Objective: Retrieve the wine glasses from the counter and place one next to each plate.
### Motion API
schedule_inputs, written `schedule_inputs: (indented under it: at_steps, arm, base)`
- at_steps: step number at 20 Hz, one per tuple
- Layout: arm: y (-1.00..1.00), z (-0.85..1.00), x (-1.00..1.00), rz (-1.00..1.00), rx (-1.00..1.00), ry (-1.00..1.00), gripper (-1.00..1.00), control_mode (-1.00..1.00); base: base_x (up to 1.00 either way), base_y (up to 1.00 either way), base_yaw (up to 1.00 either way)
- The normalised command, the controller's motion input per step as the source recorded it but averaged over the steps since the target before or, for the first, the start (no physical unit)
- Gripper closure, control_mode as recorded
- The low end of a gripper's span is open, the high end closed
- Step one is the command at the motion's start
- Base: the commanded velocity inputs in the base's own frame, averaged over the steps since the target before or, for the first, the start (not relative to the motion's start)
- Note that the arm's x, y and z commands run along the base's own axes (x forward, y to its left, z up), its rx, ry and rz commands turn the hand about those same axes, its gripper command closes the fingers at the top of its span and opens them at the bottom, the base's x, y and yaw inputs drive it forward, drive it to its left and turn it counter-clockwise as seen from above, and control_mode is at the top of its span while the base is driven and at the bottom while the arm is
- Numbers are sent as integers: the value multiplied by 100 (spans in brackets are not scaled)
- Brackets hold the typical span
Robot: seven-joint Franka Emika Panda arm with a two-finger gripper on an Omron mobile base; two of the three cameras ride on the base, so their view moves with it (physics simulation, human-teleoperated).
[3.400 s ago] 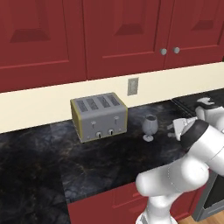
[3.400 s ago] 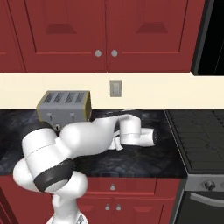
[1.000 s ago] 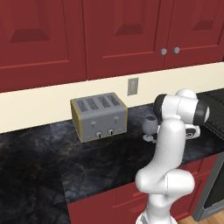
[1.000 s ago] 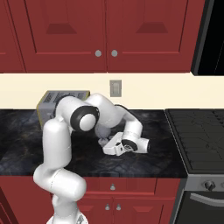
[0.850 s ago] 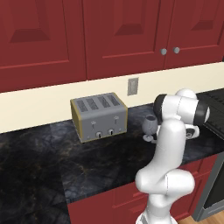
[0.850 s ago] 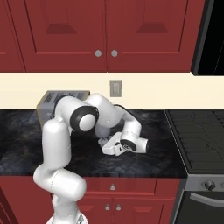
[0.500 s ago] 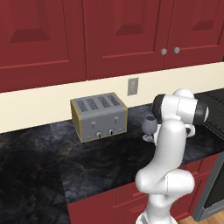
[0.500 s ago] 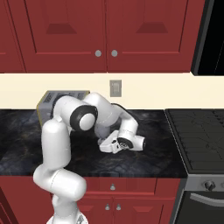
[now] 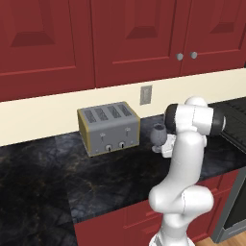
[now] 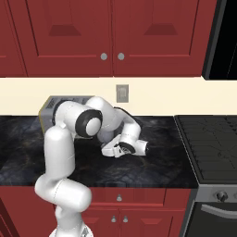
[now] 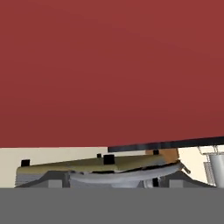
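Note:
One wine glass (image 9: 158,134), a small grey goblet, stands just right of the toaster on the black marbled counter (image 9: 57,168). My gripper (image 9: 165,147) is low at its stem and foot and looks shut on it, though my own forearm covers most of the fingers. From the right base view the hand lies flat over the counter (image 10: 28,148) with the gripper (image 10: 108,151) pointing left. The glass (image 11: 127,176) shows in the hand view as a wide grey curve right in front. The second glass and both plates are out of view.
A grey and olive four-slot toaster (image 9: 109,127) stands against the cream wall, close to the left of the glass, and is half hidden by my arm (image 10: 48,109). A black stove (image 10: 208,139) adjoins the counter on the right. Red wall cabinets (image 9: 125,38) hang above.
The arm swung in from the right and brought the hand down to the glass. Over the last second the hand and the glass crept slightly left and up.

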Motion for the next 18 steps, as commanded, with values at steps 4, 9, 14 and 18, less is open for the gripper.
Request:
schedule_inputs:
  at_steps: [4, 9, 14, 18]
  arm:
    - [0, 3, 0, -2, 0, -2, 100, -100]
    - [6, 31, -1, -3, 0, -6, 100, -100]
    - [2, 59, -42, -4, 0, -1, 100, -100]
    - [-1, 78, -89, -7, 0, 3, 100, -100]
  base:
    - [0, 0, 0]
    - [0, 0, 0]
    - [0, 0, 0]
    - [0, 0, 0]
